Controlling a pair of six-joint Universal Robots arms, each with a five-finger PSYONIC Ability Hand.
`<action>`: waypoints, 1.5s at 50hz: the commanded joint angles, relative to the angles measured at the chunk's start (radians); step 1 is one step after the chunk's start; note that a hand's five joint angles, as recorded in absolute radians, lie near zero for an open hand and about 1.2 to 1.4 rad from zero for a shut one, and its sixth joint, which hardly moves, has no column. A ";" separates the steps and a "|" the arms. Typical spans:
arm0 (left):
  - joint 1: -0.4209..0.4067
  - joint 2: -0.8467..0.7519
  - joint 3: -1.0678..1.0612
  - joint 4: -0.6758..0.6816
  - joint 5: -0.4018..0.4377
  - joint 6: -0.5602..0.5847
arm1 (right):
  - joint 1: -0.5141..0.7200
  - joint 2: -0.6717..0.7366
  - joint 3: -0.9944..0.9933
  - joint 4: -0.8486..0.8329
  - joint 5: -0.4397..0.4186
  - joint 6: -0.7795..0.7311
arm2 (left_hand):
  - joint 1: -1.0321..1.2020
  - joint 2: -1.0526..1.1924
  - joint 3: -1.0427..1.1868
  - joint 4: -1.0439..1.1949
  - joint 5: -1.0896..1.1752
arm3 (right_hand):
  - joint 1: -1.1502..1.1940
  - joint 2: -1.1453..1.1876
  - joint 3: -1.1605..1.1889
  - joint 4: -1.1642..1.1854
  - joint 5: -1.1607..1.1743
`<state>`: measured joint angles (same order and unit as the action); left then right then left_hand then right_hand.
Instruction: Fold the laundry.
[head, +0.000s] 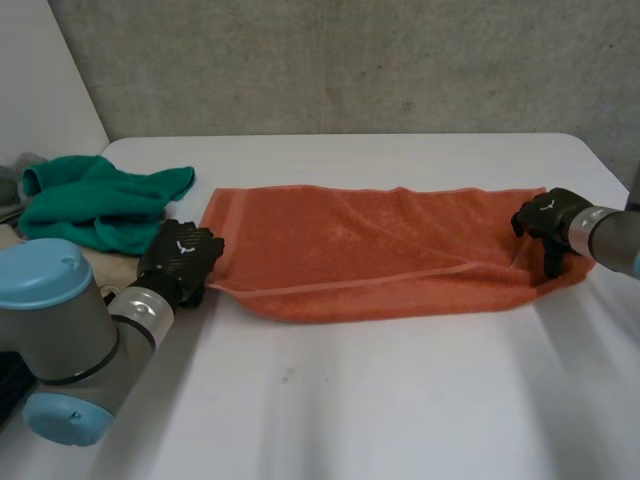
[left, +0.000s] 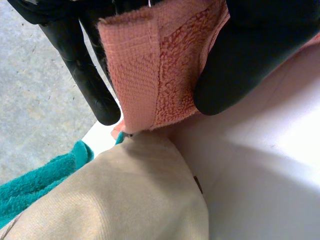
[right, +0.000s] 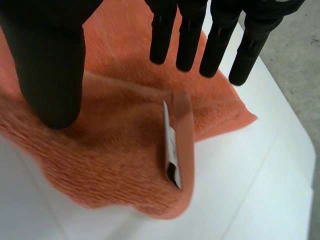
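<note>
I have the orange towel (head: 370, 250) lying lengthwise across the middle of the table (head: 350, 410), with one long flap laid over the rest. My left hand (head: 180, 255) is at the towel's left end. Its wrist view shows the hem corner pinched between thumb and fingers. My right hand (head: 545, 220) is over the towel's right end, near the table's right edge. Its fingers are straight and held apart from the thumb, so it grips nothing. The white label (right: 170, 150) lies just beyond its fingertips.

The risk I see is the mismatch between the two hands. If I lift or carry the left end now, the right end has no grip, and the towel will likely drag, skew or bunch. When the right hand closes, it may catch only the upper layer, or just the label, and the fold would open. On the left, the beige cloth (left: 125, 195) and green cloth (head: 95, 200) by the table's left edge sit close to my pinch and could snag.
</note>
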<state>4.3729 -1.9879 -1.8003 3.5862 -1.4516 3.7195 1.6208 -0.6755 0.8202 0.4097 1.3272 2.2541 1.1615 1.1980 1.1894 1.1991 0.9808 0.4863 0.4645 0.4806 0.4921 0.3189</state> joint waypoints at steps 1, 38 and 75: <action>0.017 0.004 0.001 -0.003 0.000 -0.015 | 0.011 0.019 0.033 -0.112 0.066 -0.056 | 0.235 0.198 0.207 0.197 0.241 | 0.644 0.665 0.649 0.638 0.636; 0.057 0.181 0.047 -0.431 0.070 -0.015 | -0.044 -0.299 0.268 -0.223 -0.178 0.021 | 0.235 0.198 0.207 0.197 0.241 | 0.055 0.077 0.061 0.049 0.048; 0.085 0.178 0.072 -0.423 0.094 -0.072 | -0.007 0.145 -0.096 -0.134 -0.022 -0.120 | 0.235 0.198 0.207 0.197 0.241 | 0.108 0.130 0.114 0.102 0.101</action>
<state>4.4561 -1.8097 -1.7271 3.1616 -1.3571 3.6475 1.6137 -0.5475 0.7250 0.2815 1.3002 2.1343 1.1615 1.1981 1.1945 1.1995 0.9808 0.5248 0.5161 0.5159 0.5117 0.3367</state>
